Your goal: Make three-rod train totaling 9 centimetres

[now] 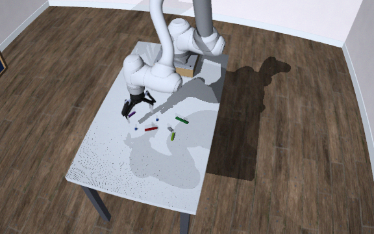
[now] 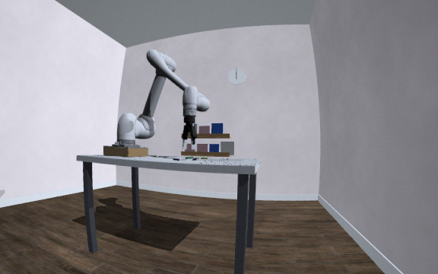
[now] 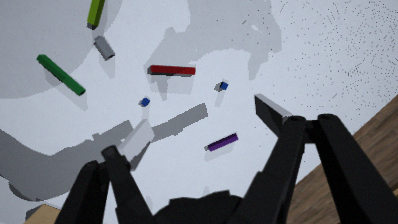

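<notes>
Above the purple rod (image 3: 222, 142), gripper (image 3: 202, 125) hangs off the table (image 1: 109, 162), pointing straight down. Jaws spread wide, holding nothing. Elbow raised high, wrist vertical.

Lime rod (image 3: 95, 12) cut by wrist-view top edge.

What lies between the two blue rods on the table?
Only bare table lies between the blue rods; the top view shows it.
</notes>
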### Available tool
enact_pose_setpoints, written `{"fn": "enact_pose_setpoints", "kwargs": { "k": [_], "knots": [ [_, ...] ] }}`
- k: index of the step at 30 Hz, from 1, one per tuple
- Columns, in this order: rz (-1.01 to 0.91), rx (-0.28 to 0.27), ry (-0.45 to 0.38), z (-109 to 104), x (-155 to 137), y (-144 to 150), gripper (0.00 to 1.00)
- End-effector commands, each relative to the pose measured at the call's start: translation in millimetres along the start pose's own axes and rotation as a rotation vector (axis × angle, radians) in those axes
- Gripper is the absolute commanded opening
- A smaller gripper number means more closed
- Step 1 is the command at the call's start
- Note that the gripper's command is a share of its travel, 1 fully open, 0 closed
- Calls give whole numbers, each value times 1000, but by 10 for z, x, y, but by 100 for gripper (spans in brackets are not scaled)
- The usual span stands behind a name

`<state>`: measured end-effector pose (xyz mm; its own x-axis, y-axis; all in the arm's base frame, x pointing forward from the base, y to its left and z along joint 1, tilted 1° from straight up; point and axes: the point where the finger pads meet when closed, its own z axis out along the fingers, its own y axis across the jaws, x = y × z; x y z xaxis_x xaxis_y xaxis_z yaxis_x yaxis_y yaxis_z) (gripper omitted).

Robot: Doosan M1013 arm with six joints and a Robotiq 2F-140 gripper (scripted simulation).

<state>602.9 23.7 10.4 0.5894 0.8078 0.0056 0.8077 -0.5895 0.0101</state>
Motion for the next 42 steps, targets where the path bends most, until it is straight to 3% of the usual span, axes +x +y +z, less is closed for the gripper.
{"fn": "enact_pose_setpoints", "kwargs": {
  "k": [1, 5, 16, 18, 20, 33, 35, 36, 42],
  "knots": [
    [1, 0, 0, -1, 0, 0, 100],
    [57, 0, 0, -1, -6, 7, 100],
    [500, 0, 0, -2, -58, 64, 100],
    [500, 0, 0, -2, -58, 64, 100],
    [638, 0, 0, -3, -74, 81, 100],
    [1122, 0, 0, -4, -131, 142, 100],
    [1122, 0, 0, -4, -131, 142, 100],
    [1230, 0, 0, -4, -144, 155, 100],
    [1439, 0, 0, -5, -170, 182, 100]
  ]
}}
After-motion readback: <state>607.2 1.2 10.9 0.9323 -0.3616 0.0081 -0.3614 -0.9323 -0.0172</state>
